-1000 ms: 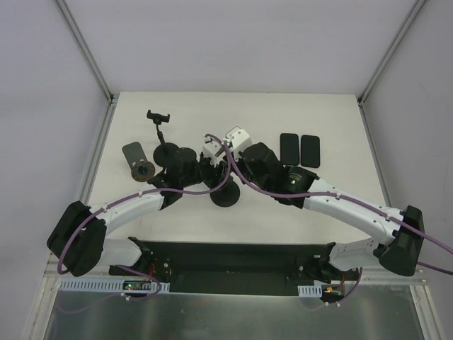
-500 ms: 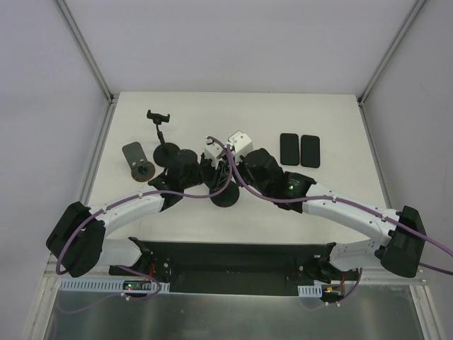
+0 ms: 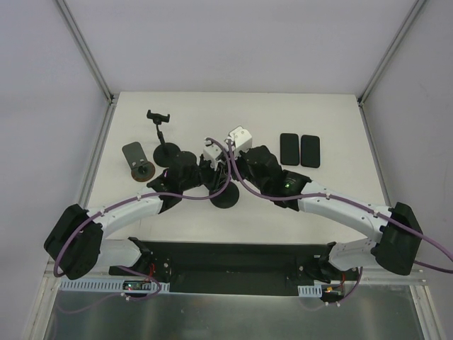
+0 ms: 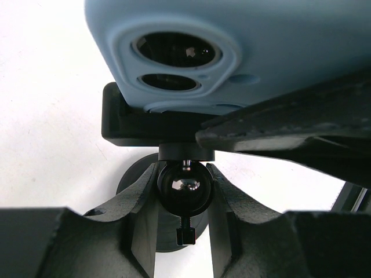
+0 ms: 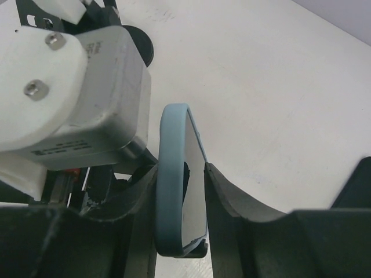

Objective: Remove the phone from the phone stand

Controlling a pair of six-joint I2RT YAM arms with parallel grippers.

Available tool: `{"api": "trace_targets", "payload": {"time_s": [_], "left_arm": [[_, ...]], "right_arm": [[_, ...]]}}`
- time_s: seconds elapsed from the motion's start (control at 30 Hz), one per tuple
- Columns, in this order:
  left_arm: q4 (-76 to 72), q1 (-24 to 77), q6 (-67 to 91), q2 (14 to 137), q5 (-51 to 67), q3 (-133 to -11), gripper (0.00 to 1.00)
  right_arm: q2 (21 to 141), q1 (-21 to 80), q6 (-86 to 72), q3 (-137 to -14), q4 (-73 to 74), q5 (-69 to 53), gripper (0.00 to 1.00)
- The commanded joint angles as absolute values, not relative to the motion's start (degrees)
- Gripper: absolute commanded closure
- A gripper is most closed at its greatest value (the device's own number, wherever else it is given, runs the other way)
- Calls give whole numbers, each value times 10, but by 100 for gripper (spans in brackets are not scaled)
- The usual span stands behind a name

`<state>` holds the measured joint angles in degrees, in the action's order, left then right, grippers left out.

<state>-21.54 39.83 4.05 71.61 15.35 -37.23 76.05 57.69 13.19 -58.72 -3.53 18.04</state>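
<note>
Blue is the case on the phone (image 4: 249, 52), which sits on top of the phone stand (image 4: 130, 124) near the middle of the white table (image 3: 318, 120). The left gripper (image 4: 183, 174) squeezes the stand's shiny black ball (image 4: 184, 188) from both sides. The right gripper (image 5: 181, 171) is closing its two fingers around the phone's thin edge.

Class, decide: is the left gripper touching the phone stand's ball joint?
Touching. The left wrist view shows the left gripper closed against both sides of the ball joint, with no gap visible.
</note>
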Motion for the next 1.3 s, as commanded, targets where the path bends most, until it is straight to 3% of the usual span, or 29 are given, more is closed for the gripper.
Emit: {"api": "trace_targets", "payload": {"time_s": [0.0,0.27,0.4,0.7,1.0,1.27], "left_arm": [[-239,407,64,686,148,-374,100],[-232,407,72,673,130,-373,100],[-213,407,85,671,92,-378,100],[-149,384,160,671,-64,-390,100],[-97,336,189,653,-105,-379,100],[-101,337,192,626,-98,-359,100]], "right_arm": [[771,575,143,-583,-73,172,65],[778,574,149,-570,-76,177,74],[769,575,148,-568,-66,169,99],[715,587,148,-545,35,170,99],[674,620,140,-505,155,226,99],[671,619,98,-534,177,354,99]]}}
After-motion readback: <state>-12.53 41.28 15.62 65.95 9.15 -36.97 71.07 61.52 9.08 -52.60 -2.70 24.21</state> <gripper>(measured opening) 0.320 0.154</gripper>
